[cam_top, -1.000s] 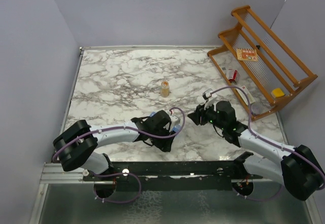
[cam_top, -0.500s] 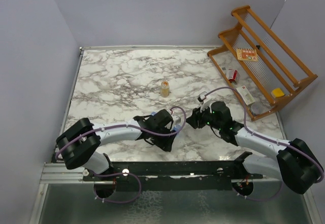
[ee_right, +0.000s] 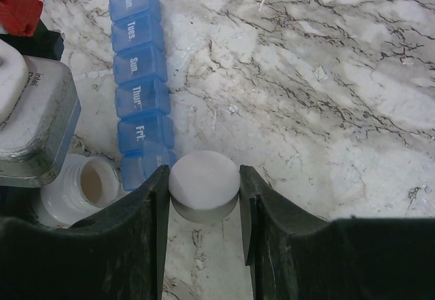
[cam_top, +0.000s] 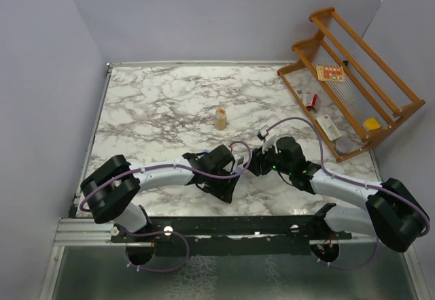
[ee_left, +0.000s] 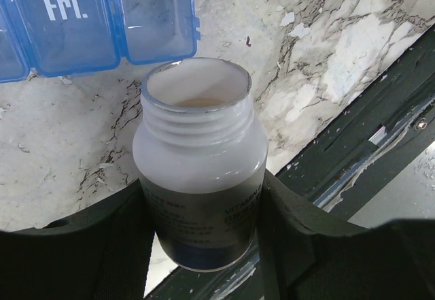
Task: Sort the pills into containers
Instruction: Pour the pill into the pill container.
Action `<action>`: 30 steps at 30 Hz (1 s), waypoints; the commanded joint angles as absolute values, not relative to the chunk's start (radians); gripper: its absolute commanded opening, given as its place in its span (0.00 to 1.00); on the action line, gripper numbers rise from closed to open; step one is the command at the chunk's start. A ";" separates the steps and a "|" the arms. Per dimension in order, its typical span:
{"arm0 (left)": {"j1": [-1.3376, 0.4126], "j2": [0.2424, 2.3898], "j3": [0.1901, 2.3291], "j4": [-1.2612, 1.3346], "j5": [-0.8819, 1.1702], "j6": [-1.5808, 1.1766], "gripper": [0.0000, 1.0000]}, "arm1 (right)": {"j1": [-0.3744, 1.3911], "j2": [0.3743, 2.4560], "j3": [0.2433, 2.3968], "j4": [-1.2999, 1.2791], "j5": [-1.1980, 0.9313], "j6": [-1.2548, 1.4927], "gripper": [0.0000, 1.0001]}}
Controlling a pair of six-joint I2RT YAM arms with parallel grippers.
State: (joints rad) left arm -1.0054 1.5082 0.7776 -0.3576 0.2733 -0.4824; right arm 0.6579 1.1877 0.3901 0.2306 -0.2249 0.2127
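Observation:
My left gripper (ee_left: 200,201) is shut on an uncapped bottle (ee_left: 200,143) with a white neck and a dark label, held tipped over. Just beyond its mouth lies the blue strip of containers (ee_left: 68,28), the end compartment next to "Fri." nearest. In the right wrist view my right gripper (ee_right: 204,186) is shut on the bottle's round white cap (ee_right: 204,181), right beside the near end of the containers (ee_right: 139,82). The open bottle (ee_right: 88,186) is to the left of that end. No loose pills show. From above, the left gripper (cam_top: 231,171) and the right gripper (cam_top: 257,165) almost meet.
A small amber bottle (cam_top: 221,118) stands alone mid-table. A wooden rack (cam_top: 353,75) at the back right holds a few small boxes. The dark rail (ee_left: 367,130) at the table's near edge runs just in front of the left gripper.
The right arm has swung left with the cap, closing on the left gripper. The left arm has crept slightly right with the bottle.

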 commanded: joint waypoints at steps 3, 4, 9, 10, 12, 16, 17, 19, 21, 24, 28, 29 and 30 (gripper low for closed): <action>-1.015 1.560 0.785 -0.460 0.284 -0.494 0.00 | 0.664 1.190 0.413 0.228 -0.246 0.201 0.01; -1.014 1.561 0.788 -0.464 0.283 -0.494 0.00 | 0.664 1.191 0.413 0.228 -0.247 0.201 0.01; -1.013 1.570 0.803 -0.478 0.275 -0.494 0.00 | 0.666 1.187 0.408 0.235 -0.251 0.201 0.01; -1.014 1.571 0.807 -0.480 0.271 -0.492 0.00 | 0.666 1.187 0.408 0.234 -0.252 0.200 0.01; -1.013 1.570 0.814 -0.490 0.252 -0.491 0.00 | 0.666 1.187 0.408 0.235 -0.254 0.199 0.01; -1.013 1.572 0.825 -0.504 0.242 -0.485 0.00 | 0.666 1.188 0.407 0.235 -0.255 0.199 0.01; -1.012 1.574 0.828 -0.507 0.242 -0.483 0.00 | 0.666 1.187 0.406 0.236 -0.256 0.199 0.01; -1.011 1.579 0.841 -0.519 0.241 -0.476 0.00 | 0.666 1.187 0.407 0.236 -0.257 0.199 0.01; -1.009 1.585 0.858 -0.531 0.237 -0.464 0.00 | 0.666 1.189 0.405 0.237 -0.258 0.199 0.01; -1.006 1.593 0.879 -0.545 0.225 -0.449 0.00 | 0.666 1.188 0.406 0.236 -0.257 0.197 0.01; -1.001 1.585 0.886 -0.546 0.201 -0.448 0.00 | 0.666 1.184 0.402 0.239 -0.254 0.198 0.01; -1.000 1.580 0.886 -0.545 0.195 -0.448 0.00 | 0.667 1.186 0.402 0.239 -0.253 0.198 0.01; -0.999 1.575 0.887 -0.545 0.188 -0.449 0.00 | 0.665 1.186 0.402 0.239 -0.253 0.199 0.01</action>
